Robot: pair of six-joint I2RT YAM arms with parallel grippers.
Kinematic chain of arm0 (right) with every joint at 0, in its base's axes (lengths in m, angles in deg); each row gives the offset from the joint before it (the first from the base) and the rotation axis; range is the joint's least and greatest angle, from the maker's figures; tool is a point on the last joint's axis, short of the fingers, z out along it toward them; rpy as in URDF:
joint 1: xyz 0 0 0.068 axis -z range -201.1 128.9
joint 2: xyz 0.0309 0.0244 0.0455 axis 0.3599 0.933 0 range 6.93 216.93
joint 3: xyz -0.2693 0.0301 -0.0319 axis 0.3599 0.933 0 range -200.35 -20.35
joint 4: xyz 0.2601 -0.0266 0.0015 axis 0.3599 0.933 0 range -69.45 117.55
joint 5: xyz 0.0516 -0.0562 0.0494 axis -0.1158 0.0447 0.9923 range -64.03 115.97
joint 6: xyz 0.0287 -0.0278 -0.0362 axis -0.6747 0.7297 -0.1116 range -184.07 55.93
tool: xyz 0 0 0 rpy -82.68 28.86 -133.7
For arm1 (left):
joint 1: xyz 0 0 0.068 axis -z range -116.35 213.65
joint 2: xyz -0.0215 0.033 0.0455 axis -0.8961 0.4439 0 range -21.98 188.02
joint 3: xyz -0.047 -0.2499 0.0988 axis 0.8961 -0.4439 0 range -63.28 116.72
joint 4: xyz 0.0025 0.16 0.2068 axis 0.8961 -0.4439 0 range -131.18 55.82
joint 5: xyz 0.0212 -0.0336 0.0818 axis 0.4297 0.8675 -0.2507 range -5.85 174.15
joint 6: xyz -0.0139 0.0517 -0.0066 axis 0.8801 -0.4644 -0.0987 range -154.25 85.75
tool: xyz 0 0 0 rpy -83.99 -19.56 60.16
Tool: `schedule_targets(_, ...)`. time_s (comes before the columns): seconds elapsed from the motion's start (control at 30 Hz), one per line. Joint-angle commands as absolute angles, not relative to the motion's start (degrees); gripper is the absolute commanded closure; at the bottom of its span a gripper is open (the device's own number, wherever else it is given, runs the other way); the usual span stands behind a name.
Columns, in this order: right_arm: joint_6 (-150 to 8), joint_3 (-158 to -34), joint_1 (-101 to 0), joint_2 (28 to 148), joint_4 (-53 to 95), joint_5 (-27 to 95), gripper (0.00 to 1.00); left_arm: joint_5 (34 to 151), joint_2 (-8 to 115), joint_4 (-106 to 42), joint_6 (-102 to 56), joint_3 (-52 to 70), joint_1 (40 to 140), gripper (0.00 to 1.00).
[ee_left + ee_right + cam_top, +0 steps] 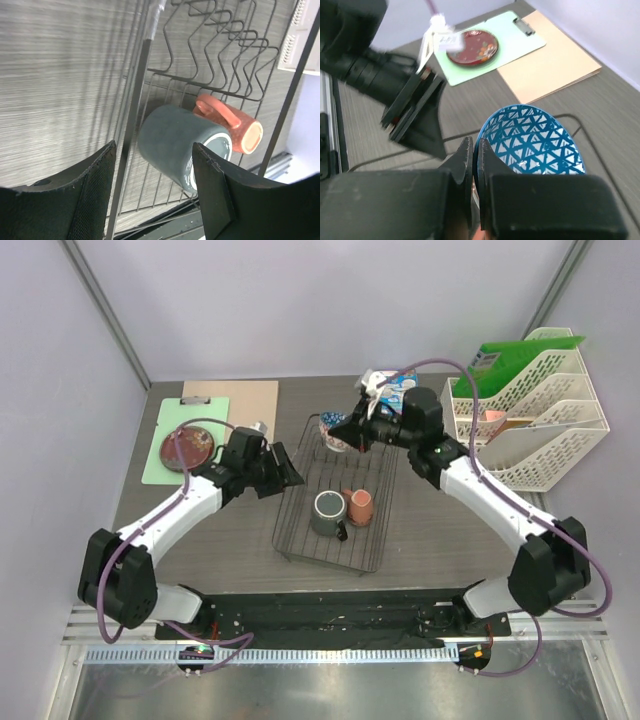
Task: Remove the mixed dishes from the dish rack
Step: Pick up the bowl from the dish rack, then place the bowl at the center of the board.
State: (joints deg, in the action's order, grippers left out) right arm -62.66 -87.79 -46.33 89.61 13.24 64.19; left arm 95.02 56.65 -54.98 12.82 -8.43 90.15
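Observation:
The black wire dish rack [300, 532] sits mid-table. In it stand the grey-green mug [327, 512] and the salmon-pink cup [360, 506], also in the left wrist view as the mug [172, 145] and the cup [235, 125]. My right gripper [350, 433] is shut on the rim of the bowl [333, 430], blue-patterned inside [535, 140], over the rack's far end. My left gripper [292, 478] is open and empty at the rack's left edge. The dark red plate [186, 449] lies on the green clipboard at the left, also in the right wrist view [472, 46].
A tan board [245, 408] lies beside the green clipboard [165, 465]. A white tiered file tray [540, 430] with a green folder stands at the right. A blue and white box is behind the rack.

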Motion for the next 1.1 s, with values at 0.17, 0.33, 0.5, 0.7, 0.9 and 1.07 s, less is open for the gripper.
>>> schedule_targets(0.17,-47.2,-76.4,-61.4,74.3,18.3,36.2,0.99,74.8,50.2,-67.7,6.3,1.6,90.1,0.27)
schedule_targets(0.33,-40.2,-73.1,-74.9,71.4,20.1,17.3,0.99,75.4,47.5,-67.2,1.4,2.9,90.0,0.22)
schedule_targets(0.5,-36.6,-69.6,-81.3,68.6,21.8,7.7,0.99,81.2,47.9,-67.7,-3.4,4.8,90.0,0.22)
schedule_targets(0.7,-30.0,-66.9,-89.3,67.3,20.8,-2.9,0.99,89.9,47.7,-64.4,-4.4,2.3,90.0,0.22)
schedule_targets(0.9,-25.3,-63.1,-93.5,62.4,16.3,0.3,0.99,98.5,47.3,-60.9,-5.8,1.1,90.0,0.24)
schedule_targets(1.07,-30.7,-64.2,-93.6,57.4,18.1,7.1,0.99,102.2,46.0,-60.0,-7.0,0.5,90.0,0.23)
